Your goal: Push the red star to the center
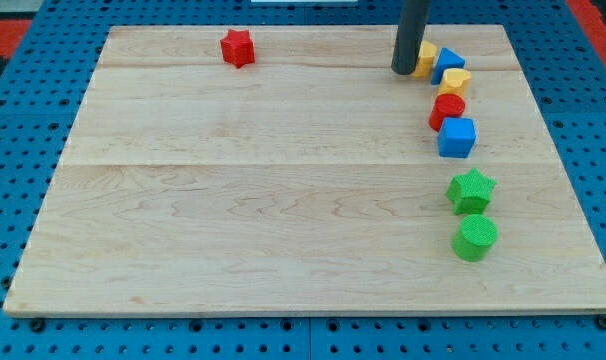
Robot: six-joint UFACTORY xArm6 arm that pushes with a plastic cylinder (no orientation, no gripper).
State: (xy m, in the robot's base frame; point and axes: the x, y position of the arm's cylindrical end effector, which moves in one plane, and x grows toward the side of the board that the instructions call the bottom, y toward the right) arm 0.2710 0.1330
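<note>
The red star (pixel 238 47) lies near the view's top edge of the wooden board (pixel 283 200), left of the middle. My tip (pixel 403 71) rests on the board at the view's upper right, far to the right of the red star. It stands right beside a yellow block (pixel 425 58) on its right, which it partly hides. Whether it touches that block I cannot tell.
A column of blocks runs down the view's right: a blue triangle (pixel 448 63), a yellow block (pixel 455 81), a red cylinder (pixel 447 110), a blue cube (pixel 457 137), a green star (pixel 471 190) and a green cylinder (pixel 475 238). Blue pegboard (pixel 23 120) surrounds the board.
</note>
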